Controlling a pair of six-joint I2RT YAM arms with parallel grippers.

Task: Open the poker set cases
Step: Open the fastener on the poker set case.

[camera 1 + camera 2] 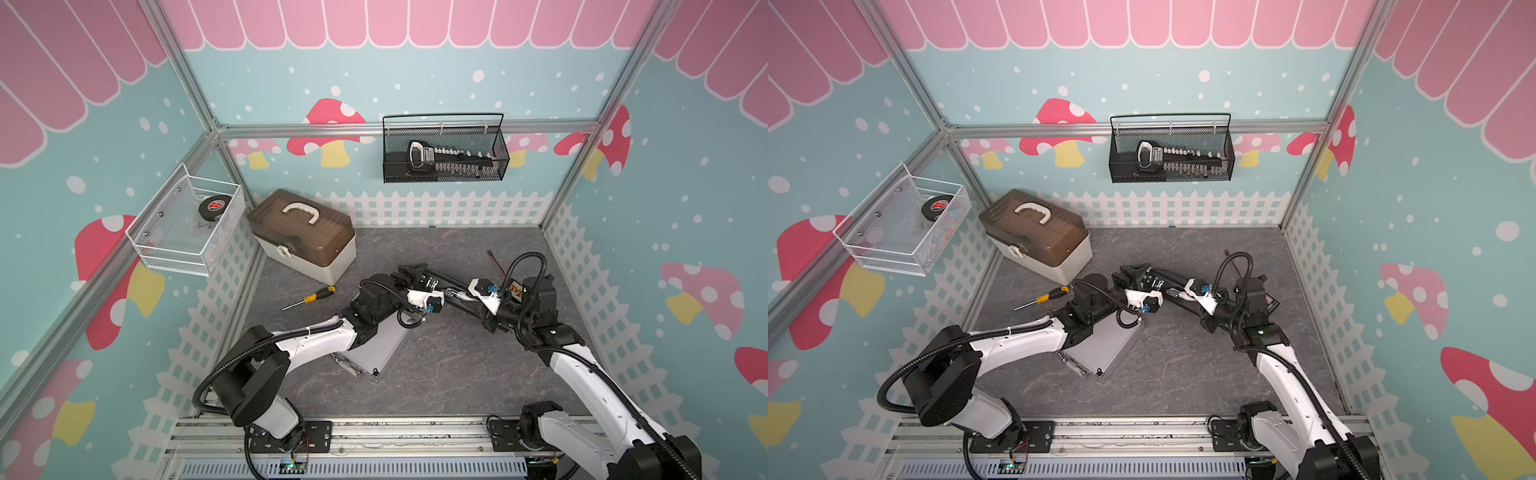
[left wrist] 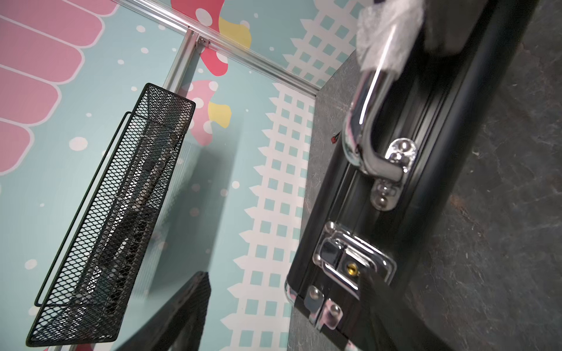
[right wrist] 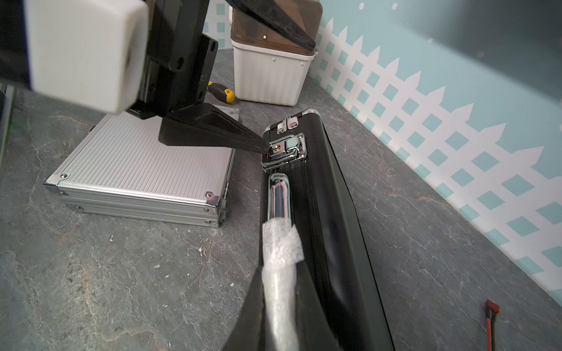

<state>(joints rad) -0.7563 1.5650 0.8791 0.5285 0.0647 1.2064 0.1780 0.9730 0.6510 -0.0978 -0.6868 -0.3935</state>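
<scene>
The left arm [image 1: 316,338] and right arm [image 1: 577,370] pair glossy white link shells with matte black joint housings. A black corrugated cable hose [image 1: 524,255] loops along each. Small blue connectors [image 1: 430,309] mark both wrists, and a thing on the table behind the right wrist bears a yellow-and-black label [image 1: 515,286]. The left pincer's fingers [image 3: 209,130] are black textured wedges.

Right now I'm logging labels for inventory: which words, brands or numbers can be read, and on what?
None readable.
Red logo on the black disc: too small.
Label on the tool in the black basket: blurred.
yellow sticker on the thing behind the right wrist: too small.
black case, silver case: no print visible.
</scene>
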